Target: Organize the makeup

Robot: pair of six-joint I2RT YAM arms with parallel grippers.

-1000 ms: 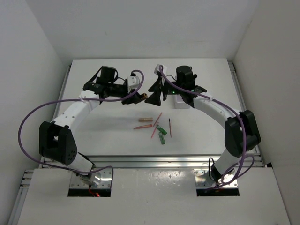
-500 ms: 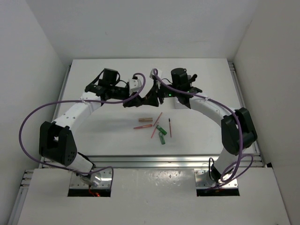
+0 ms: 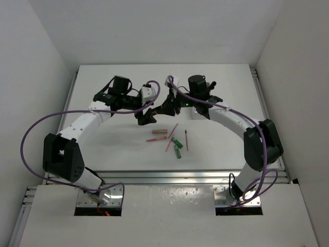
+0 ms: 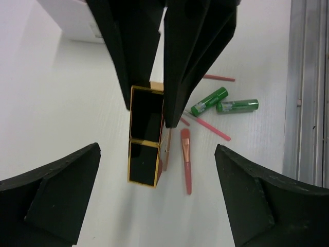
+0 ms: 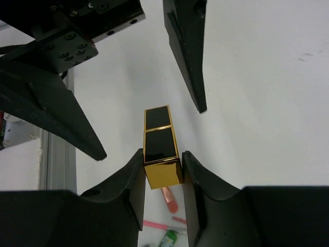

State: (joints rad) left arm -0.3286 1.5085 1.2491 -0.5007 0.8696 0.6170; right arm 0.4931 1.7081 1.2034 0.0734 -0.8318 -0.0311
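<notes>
While the right gripper (image 5: 162,158) clamps the lipstick (image 5: 160,139) at mid-frame, the left gripper (image 4: 157,157) stands wide apart, released, its fingers clear on either side. Other makeup (image 3: 172,140) lies on the table (image 3: 103,144), below centre of the top view.

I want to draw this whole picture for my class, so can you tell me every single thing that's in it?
lipstick: one, black with gold edges, held above the table.
green bottles: two, green, lying together mid-table.
pink pencils: two, pink, beside the bottles.
red pencil: one, dark red, on the right-arm side of the bottles.
small brush: one, pink handle, near the pink pencils.
tube: one, beige, by the brush.
white box: one, white, far side, partly hidden by the right arm.
table: one, white.
left arm, right arm: two, white and black.
left gripper: black, open.
right gripper: black, shut on the lipstick.
</notes>
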